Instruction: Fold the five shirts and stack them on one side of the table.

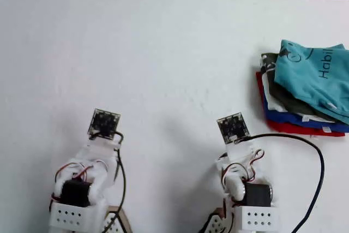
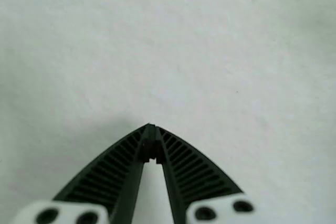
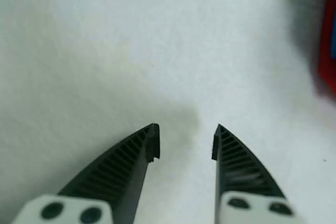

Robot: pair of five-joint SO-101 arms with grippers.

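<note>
Shirts (image 1: 305,94) lie in one folded stack at the right edge of the white bench (image 1: 142,53) in the high view. A teal shirt (image 1: 319,77) is on top, set a little askew. Under it show the edges of a dark olive one (image 1: 281,95), a white one (image 1: 268,87), a blue one (image 1: 292,117) and a red one (image 1: 297,128) at the bottom, touching the bench.

Both arms sit at the near edge, well apart from each other. The left arm (image 1: 82,186) is far from the stack. The left gripper (image 2: 151,129) has its fingertips pressed together with nothing between them, over bare bench. The right arm (image 1: 245,189) is nearer the stack, and a black cable (image 1: 320,167) loops from it across the bench. The right gripper (image 3: 184,135) stands parted partway, holding nothing, with a strip of red cloth showing beyond it.
</note>
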